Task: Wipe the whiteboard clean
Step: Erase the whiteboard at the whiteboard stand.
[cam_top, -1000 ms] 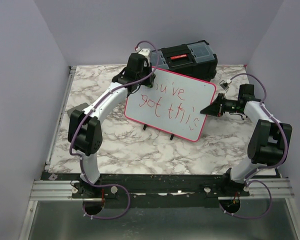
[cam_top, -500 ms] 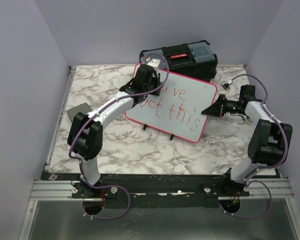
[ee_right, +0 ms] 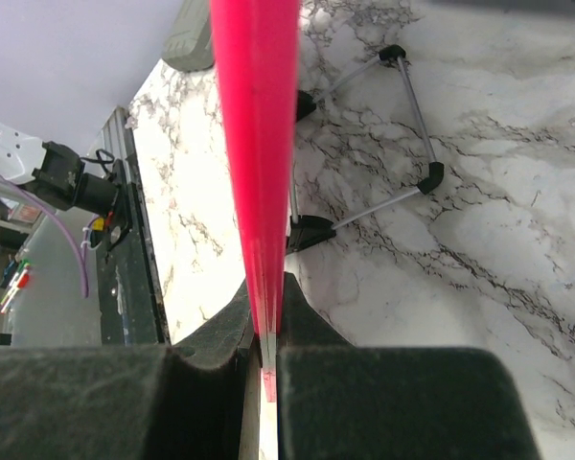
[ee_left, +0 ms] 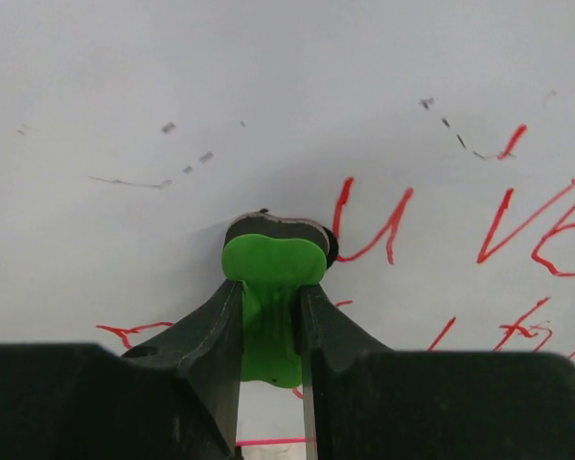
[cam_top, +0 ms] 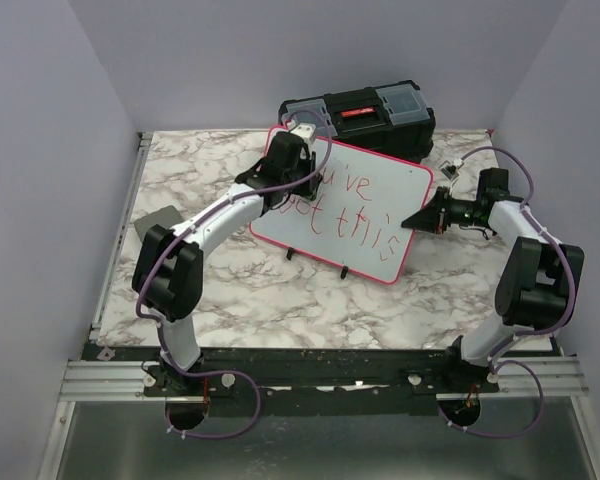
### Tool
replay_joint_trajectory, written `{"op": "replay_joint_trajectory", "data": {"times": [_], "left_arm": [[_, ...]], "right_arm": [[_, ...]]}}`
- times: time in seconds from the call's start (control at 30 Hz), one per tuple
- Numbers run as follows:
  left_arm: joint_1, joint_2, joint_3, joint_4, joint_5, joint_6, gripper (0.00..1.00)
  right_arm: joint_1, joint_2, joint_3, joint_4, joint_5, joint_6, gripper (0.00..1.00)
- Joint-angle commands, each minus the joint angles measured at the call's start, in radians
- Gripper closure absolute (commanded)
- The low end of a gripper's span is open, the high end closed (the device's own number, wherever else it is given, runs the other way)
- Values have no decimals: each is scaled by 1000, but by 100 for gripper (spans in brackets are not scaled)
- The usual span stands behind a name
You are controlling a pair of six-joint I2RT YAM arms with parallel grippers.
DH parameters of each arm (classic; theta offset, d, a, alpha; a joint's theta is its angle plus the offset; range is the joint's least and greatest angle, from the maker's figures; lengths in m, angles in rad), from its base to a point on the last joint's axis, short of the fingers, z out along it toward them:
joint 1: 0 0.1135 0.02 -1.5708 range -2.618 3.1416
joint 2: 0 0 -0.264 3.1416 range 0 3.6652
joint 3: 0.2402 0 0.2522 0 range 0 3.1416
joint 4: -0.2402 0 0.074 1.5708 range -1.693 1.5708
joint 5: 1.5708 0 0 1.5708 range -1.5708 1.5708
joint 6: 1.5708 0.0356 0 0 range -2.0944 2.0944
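The whiteboard stands tilted on small black feet in the middle of the table, pink-red rim, red handwriting on it. My left gripper is at its upper left part, shut on a green-handled eraser whose dark pad presses on the white surface. Faint smudges lie above the eraser and red letters to its right. My right gripper is shut on the board's right rim, seen edge-on in the right wrist view.
A black toolbox stands right behind the board at the table's back. A small grey flat pad lies at the left, partly behind my left arm. The board's wire stand and black feet rest on the marble table.
My left gripper moved down from the board's upper left corner onto its face, over the first letters of the top line. The right gripper kept its hold on the rim.
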Motion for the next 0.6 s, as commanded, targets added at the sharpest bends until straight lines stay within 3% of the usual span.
{"op": "replay_joint_trajectory", "data": {"times": [0.0, 0.23, 0.57], "left_arm": [[64, 94, 167, -150, -61, 45, 100], [53, 179, 380, -245, -38, 62, 100], [-35, 144, 197, -147, 7, 55, 100]], "right_arm": [[8, -4, 31, 8, -23, -81, 99], [8, -8, 31, 7, -23, -83, 99], [8, -3, 33, 1, -24, -89, 99]]}}
